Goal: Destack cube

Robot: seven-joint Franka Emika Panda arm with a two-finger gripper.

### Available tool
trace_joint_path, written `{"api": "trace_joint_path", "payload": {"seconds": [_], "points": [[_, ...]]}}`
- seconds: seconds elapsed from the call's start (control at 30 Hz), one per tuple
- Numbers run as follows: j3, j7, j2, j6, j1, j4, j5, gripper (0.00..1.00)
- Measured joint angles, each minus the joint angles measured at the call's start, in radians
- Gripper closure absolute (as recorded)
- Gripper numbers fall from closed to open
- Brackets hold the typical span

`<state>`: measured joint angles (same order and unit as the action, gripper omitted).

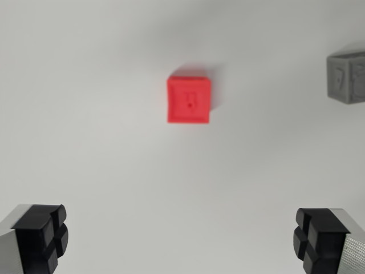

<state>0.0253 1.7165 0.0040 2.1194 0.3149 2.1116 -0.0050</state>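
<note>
The wrist view looks straight down on a plain white table. A red cube sits near the middle of the picture, a little above centre, with its top face toward the camera. That face carries a small raised or sunken mark, but the picture is too soft to read its shape. Whether another cube lies under the red one cannot be told from this angle.

At the wrist view's right edge, a grey cube is cut off by the frame, so only part of it shows; it stands well apart from the red cube. Its faces also bear faint marks that are too blurred to make out.

The gripper has its jaws spread wide, holding nothing. The black fingertips show, in the two lower corners, with bare table between them and the red cube well away from both
</note>
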Motion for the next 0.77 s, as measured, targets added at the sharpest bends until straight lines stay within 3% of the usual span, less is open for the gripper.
{"api": "trace_joint_path", "payload": {"seconds": [0.77], "points": [[0.000, 0.000, 0.000, 0.000, 0.000, 0.000, 0.000, 0.00]]}}
